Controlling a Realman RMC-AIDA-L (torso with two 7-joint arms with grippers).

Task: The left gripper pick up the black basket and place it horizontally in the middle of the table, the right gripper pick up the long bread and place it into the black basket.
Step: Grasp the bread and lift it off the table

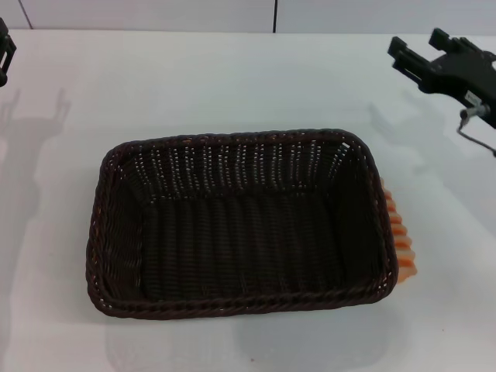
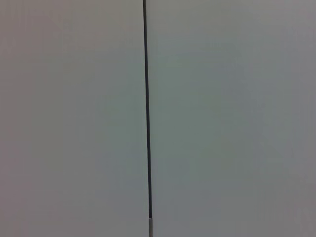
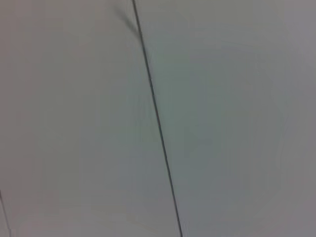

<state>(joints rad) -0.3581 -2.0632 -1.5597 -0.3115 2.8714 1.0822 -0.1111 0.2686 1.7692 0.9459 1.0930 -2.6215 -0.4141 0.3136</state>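
Observation:
The black basket (image 1: 240, 225) lies lengthwise across the middle of the white table (image 1: 232, 85), upright and empty. The long bread (image 1: 399, 236) lies on the table against the outside of the basket's right end; only its orange and cream ridges show past the rim. My left gripper (image 1: 5, 50) is at the far left edge of the head view, raised and well away from the basket. My right gripper (image 1: 418, 48) is at the far right, raised behind the bread, its fingers apart and empty. Neither wrist view shows the basket, the bread or a gripper.
A wall with a dark vertical seam (image 1: 275, 15) stands behind the table's far edge. Both wrist views show only pale panels with a thin dark seam (image 2: 146, 118) (image 3: 155, 113). Bare tabletop lies behind and to both sides of the basket.

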